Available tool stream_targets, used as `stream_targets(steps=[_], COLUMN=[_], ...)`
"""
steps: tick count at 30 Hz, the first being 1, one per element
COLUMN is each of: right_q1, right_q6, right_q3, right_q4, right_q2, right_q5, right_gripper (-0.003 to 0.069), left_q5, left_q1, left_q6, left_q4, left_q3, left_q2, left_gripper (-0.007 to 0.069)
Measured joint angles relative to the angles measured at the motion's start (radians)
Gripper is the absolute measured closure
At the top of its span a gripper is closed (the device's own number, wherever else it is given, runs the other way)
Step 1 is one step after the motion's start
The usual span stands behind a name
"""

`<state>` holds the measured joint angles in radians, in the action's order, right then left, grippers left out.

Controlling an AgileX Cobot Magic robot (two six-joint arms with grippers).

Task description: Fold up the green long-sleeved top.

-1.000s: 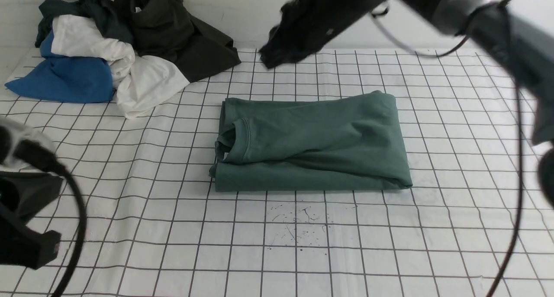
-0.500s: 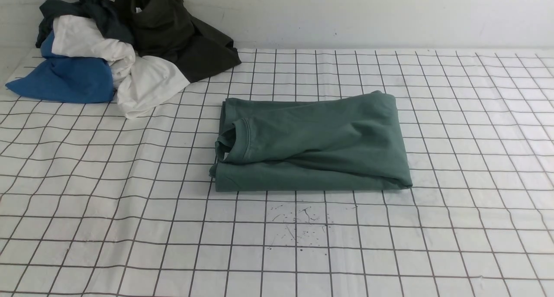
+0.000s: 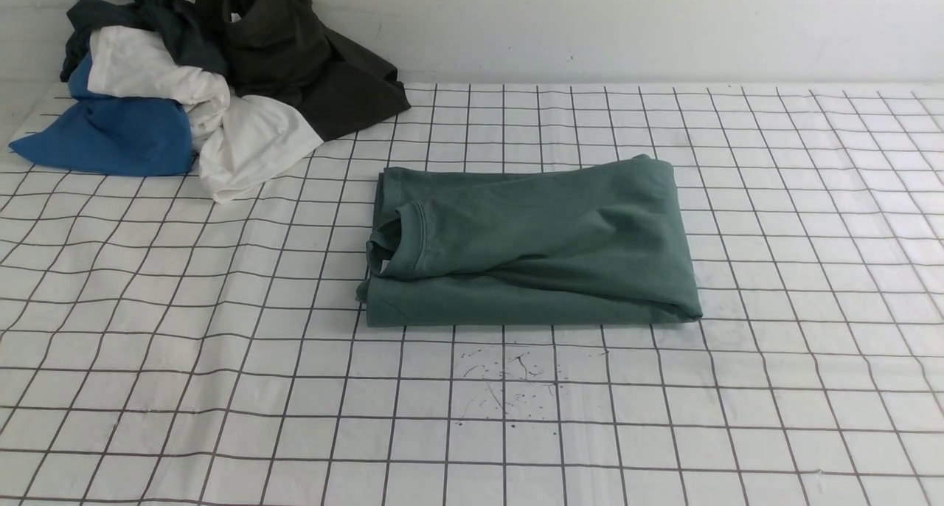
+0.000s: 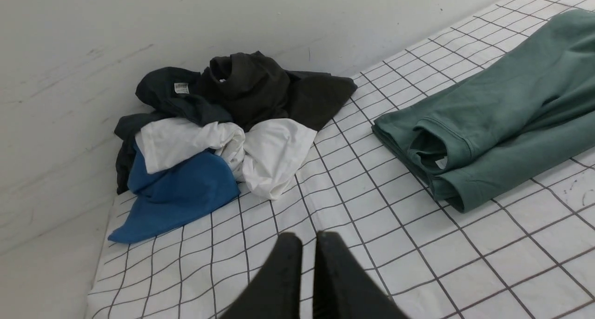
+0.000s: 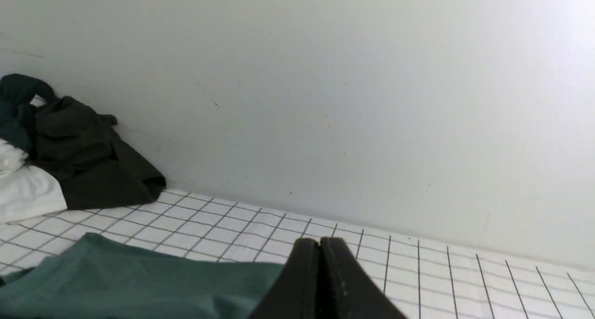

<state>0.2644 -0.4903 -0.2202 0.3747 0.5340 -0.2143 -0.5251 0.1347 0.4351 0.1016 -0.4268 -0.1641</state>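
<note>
The green long-sleeved top (image 3: 531, 244) lies folded into a compact rectangle in the middle of the gridded table, with its ribbed neck (image 3: 413, 237) turned to the left. Neither arm shows in the front view. In the left wrist view my left gripper (image 4: 309, 237) hangs above bare grid, well short of the top (image 4: 502, 109). Only a thin slit parts its fingers and nothing is between them. In the right wrist view my right gripper (image 5: 320, 241) is shut and empty, with its fingers touching. It sits above the table near an edge of the top (image 5: 139, 282).
A heap of clothes sits at the back left corner against the wall: a blue piece (image 3: 110, 133), a white one (image 3: 251, 141), a dark olive-black garment (image 3: 310, 71) and a navy-teal one with a white label (image 3: 158, 4). The white wall (image 3: 590, 26) bounds the table's far side.
Both arms have pulled out of the front view: the right arm from the upper right, the left arm from the lower left. The folded top has not moved.
</note>
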Motion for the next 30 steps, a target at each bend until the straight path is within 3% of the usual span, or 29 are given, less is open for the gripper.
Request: stream_targets(steps=[7, 17, 23, 30], right_q1=[0.000, -0.012, -0.135, -0.273], right_q6=[0.027, 0.023, 0.028, 0.298], right_q3=[0.242, 0.247, 0.247, 0.247], right_q4=[0.013, 0.025, -0.024, -0.233], right_q2=[-0.132, -0.215, -0.518, -0.544], right_q5=[-0.026, 0.285, 0.494, 0.498], right_gripper=[0.0673, 0.0673, 0.0673, 0.0673], left_q5=[0.000, -0.018, -0.025, -0.024], left_q1=[0.000, 0.000, 0.000, 0.000], left_q6=[0.000, 0.000, 0.000, 0.000], left_q4=[0.000, -0.003, -0.007, -0.007], left_q3=[0.000, 0.000, 0.000, 0.009], left_q2=[0.000, 0.000, 0.000, 0.001], left_gripper=[0.0599, 0.0599, 0.0599, 0.0599])
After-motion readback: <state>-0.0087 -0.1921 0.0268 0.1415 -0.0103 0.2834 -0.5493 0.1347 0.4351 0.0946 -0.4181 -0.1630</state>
